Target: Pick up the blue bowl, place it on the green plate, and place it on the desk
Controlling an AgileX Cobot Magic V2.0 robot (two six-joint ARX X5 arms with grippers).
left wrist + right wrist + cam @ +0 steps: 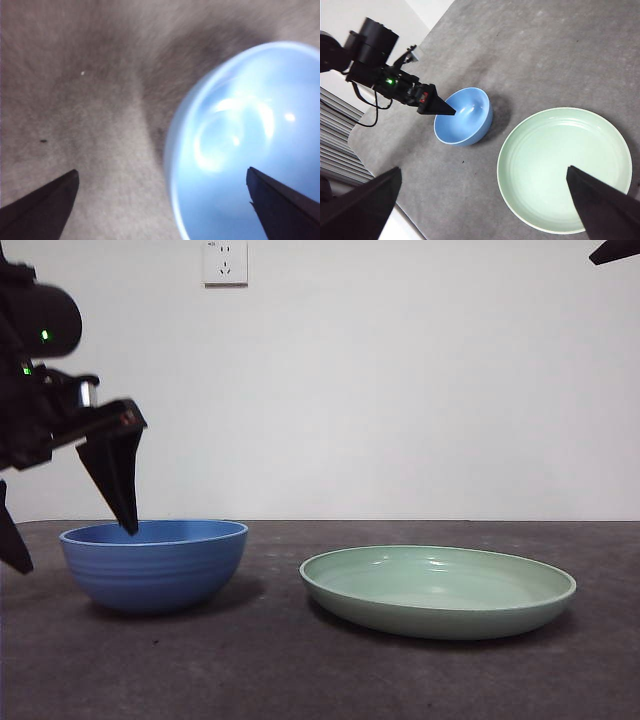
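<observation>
The blue bowl [155, 565] stands on the desk [300, 670] at the left. The green plate [438, 590] lies to its right, apart from it and empty. My left gripper [75, 545] is open and straddles the bowl's left wall, with one jaw tip inside the rim and the other outside. In the left wrist view the bowl [245, 145] fills one side between the open left gripper [162, 200]. My right gripper [482, 200] is open and empty, high above the bowl [465, 116] and plate [565, 170]; in the front view it shows only as a black tip [615, 252].
A white wall with a socket [225, 262] stands behind the desk. The right wrist view shows the left arm [385, 80] reaching over the desk's edge [385, 165] beside the bowl.
</observation>
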